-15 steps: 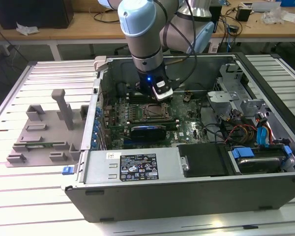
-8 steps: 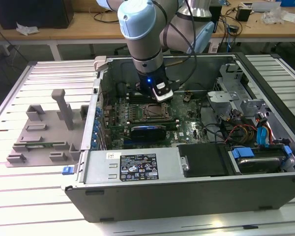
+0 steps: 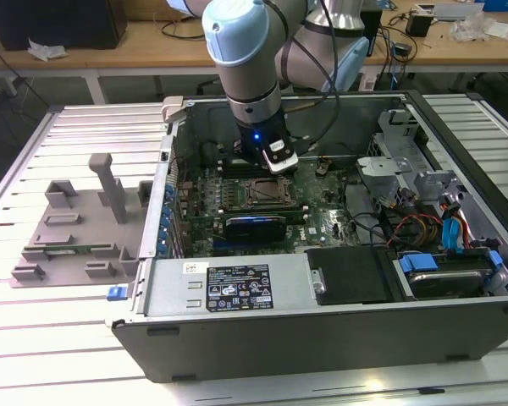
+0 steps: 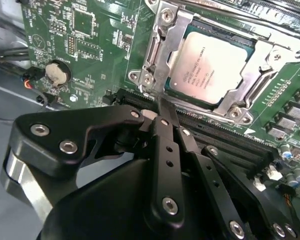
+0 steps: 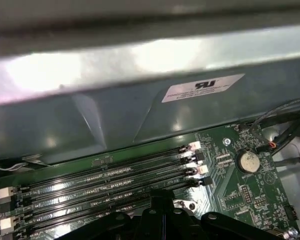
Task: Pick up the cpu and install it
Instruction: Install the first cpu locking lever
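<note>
Down inside the open case (image 3: 339, 330), the gripper (image 4: 162, 107) hangs just over the board (image 4: 85, 45), its black fingers (image 4: 165, 135) drawn together with nothing between them; the tips sit above the memory slots (image 4: 215, 137) just beside the socket (image 4: 160, 55). In the first wrist view the fingers (image 5: 162, 207) also meet over the rows of slots (image 5: 105, 175), with the case's grey wall (image 5: 115, 115) rising behind them and a coin cell (image 5: 249, 161) on the board near the slots' ends. The cpu (image 4: 210, 67) lies flat in the socket, its silver top facing up, framed by the metal bracket, which lies around its edges; in the exterior view the socket (image 3: 264, 194) sits near the middle of the board, just in front of the arm (image 3: 250, 68). Toward the exterior view's right, the case holds a drive cage (image 3: 406, 152) and blue cables (image 3: 457, 233). Outside the case, on the slatted table (image 3: 68, 338) toward the exterior view's left, stands a grey fixture (image 3: 76, 224) with upright blocks.
</note>
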Controlling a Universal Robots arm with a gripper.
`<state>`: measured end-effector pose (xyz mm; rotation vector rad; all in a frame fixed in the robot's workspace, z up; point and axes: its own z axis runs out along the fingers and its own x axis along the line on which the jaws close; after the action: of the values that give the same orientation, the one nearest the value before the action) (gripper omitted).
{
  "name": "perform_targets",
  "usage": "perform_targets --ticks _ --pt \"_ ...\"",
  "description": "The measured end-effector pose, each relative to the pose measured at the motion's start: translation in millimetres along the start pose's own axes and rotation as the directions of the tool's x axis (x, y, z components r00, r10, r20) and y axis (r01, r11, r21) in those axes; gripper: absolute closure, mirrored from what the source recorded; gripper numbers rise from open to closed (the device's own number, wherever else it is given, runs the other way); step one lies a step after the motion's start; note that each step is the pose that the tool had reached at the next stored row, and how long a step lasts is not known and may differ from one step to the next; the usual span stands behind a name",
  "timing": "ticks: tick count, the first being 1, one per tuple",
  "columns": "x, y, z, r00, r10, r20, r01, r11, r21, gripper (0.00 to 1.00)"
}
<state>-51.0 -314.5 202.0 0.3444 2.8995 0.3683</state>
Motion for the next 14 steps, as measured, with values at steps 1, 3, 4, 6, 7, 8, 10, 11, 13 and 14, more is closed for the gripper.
perform_targets --ticks 1,3,4,6,7,8,10,11,13,14 --pt "-0.5 0.8 -2.6 1.0000 0.000 0.0006 0.000 1.0000 0.0027 0.89" --pt "-1.0 1.6 -5.3 1.0000 -0.003 0.0041 0.003 0.9999 0.0169 0.89" --pt "-1.2 1.9 -6.7 0.9999 -0.006 0.0083 0.006 0.9993 0.0372 0.89" --pt "-1.3 2.1 -7.2 0.9999 -0.009 0.0121 0.009 0.9982 0.0588 0.89" --pt "-1.3 2.1 -7.3 0.9998 -0.012 0.0151 0.010 0.9962 0.0860 0.89" --pt "-1.3 2.1 -7.3 0.9998 -0.014 0.0171 0.012 0.9934 0.1142 0.89" --pt "-1.3 2.1 -7.3 0.9997 -0.017 0.0189 0.014 0.9881 0.1531 0.89" --pt "-1.4 2.1 -7.2 0.9996 -0.019 0.0191 0.016 0.9842 0.1764 0.89" --pt "-1.5 2.1 -7.3 0.9996 -0.022 0.0160 0.018 0.9787 0.2043 0.89" --pt "-1.8 2.2 -7.2 0.9996 -0.024 0.0139 0.020 0.9760 0.2167 0.89"
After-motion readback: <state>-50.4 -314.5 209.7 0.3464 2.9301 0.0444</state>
